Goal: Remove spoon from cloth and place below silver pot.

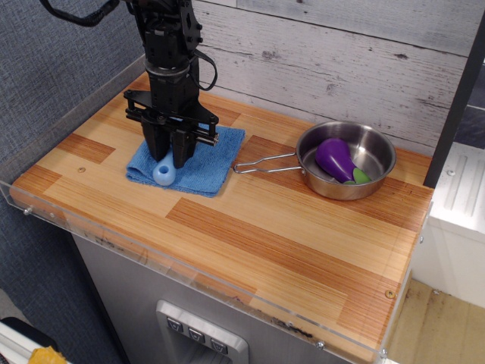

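The blue cloth (204, 163) lies at the back left of the wooden counter. The spoon (163, 174) rests on it; only the rounded light-blue end of its handle shows below the fingers, and the grey bowl is hidden behind them. My black gripper (170, 155) points straight down over the cloth, its two fingers closed together on the spoon's handle. The silver pot (371, 155) sits to the right with its wire handle (261, 163) pointing left toward the cloth. A purple eggplant (335, 159) lies inside the pot.
A clear acrylic rim (189, 265) runs along the counter's front and left edges. A grey-white plank wall (341, 53) stands behind. Bare wooden counter (288, 235) lies in front of the pot.
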Tool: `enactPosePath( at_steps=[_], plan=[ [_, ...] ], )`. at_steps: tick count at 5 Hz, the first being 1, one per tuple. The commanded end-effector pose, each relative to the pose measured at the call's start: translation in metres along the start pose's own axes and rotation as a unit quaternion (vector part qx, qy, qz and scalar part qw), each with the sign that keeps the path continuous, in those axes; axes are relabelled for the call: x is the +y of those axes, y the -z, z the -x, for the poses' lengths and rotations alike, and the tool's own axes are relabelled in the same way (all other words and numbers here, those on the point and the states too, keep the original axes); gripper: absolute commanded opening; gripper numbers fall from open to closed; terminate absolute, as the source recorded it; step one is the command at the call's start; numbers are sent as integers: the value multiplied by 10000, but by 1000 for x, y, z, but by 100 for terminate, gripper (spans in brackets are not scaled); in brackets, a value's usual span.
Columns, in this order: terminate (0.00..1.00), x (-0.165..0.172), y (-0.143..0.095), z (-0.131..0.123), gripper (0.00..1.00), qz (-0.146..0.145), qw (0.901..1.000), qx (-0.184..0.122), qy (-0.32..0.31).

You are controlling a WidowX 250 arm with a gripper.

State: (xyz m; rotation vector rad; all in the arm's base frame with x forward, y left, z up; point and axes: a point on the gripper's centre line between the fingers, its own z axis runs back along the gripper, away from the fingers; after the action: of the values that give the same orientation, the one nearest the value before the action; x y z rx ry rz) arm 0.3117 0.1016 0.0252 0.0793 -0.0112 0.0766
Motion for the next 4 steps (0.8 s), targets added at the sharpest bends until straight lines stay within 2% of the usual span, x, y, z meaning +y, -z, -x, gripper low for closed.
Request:
enactPosePath(
  at_steps=[1,2,3,4],
  plan=[
    [0,-4,-8,3,0,-44,9999,-109,14],
    [0,-5,-10,4,0,14,9999,-118,-6],
    [0,-9,-42,5,0,75,9983,-581,-72],
    [0,-25,-70,16,0,59,9973,-720,92]
  ],
)
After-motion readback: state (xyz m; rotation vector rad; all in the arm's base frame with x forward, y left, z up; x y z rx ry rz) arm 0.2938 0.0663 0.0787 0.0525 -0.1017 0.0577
